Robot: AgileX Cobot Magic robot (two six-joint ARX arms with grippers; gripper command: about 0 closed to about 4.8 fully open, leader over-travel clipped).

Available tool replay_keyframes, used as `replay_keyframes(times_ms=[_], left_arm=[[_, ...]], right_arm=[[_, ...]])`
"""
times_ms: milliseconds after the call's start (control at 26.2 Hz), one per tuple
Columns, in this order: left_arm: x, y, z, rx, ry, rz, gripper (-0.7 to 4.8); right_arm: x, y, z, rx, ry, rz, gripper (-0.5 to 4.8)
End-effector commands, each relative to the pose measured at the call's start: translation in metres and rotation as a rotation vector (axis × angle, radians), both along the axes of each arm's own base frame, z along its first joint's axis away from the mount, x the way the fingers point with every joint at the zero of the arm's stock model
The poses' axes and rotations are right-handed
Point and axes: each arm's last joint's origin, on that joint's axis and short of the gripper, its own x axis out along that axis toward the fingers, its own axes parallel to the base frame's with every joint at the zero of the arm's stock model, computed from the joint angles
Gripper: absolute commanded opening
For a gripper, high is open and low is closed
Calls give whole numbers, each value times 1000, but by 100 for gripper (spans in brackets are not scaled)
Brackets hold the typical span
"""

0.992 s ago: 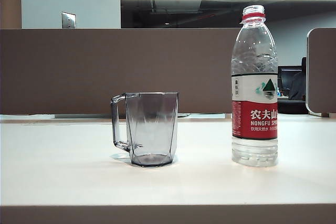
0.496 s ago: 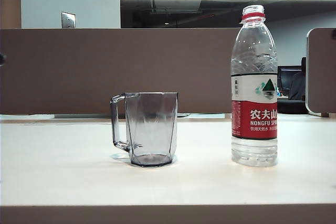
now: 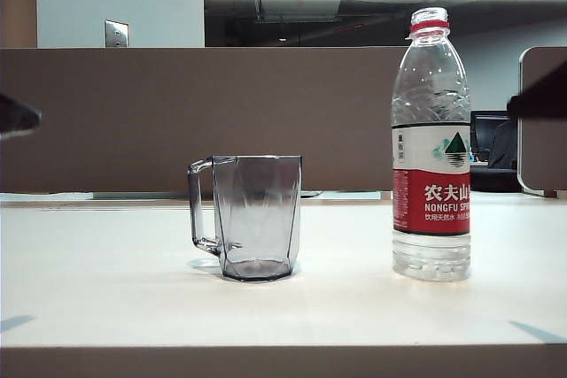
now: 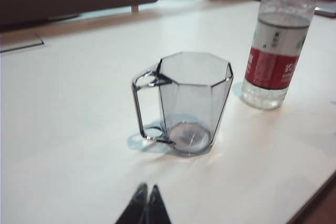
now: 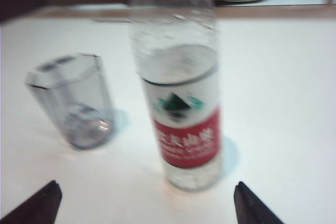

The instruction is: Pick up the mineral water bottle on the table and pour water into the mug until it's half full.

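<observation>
The mineral water bottle [image 3: 431, 148] stands upright on the right of the white table [image 3: 106, 289], and its water [image 5: 176, 64] reaches about the top of the label. The clear grey mug [image 3: 257, 219] stands to its left, handle turned away from the bottle, and looks empty. My left gripper [image 4: 147, 188] is shut, its tips together well to the left of the mug [image 4: 191, 100]. It shows as a dark shape [image 3: 27, 117] at the exterior view's left edge. My right gripper [image 5: 146, 187] is open wide, short of the bottle [image 5: 181, 93]. It appears as a dark shape [image 3: 523, 104] at the right edge.
A brown partition [image 3: 177, 112] runs behind the table. A second rounded panel [image 3: 542, 143] stands at the back right. The table's brown front edge [image 3: 283, 362] lies closest to the exterior camera.
Both arms have swung into the exterior view, one dark shape at each side edge, with shadows at the table's front corners. Bottle and mug have stayed put.
</observation>
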Motion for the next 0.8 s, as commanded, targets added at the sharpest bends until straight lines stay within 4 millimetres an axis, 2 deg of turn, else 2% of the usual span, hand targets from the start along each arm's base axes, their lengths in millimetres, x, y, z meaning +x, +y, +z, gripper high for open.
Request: replay_keyframes(times_ms=[38, 267, 686, 801], left_arm=[[3, -2, -4, 34, 42, 1, -5], [4, -3, -8, 62, 78, 0, -5], [2, -5, -7, 61, 75, -23, -5], [2, -5, -7, 61, 75, -24, -5]], right_arm=[[2, 8, -2, -90, -21, -2, 479], [17, 10, 2, -117, -63, -145, 479], [52, 18, -10, -99, -40, -55, 479], [70, 27, -18, -110, -16, -42, 479]])
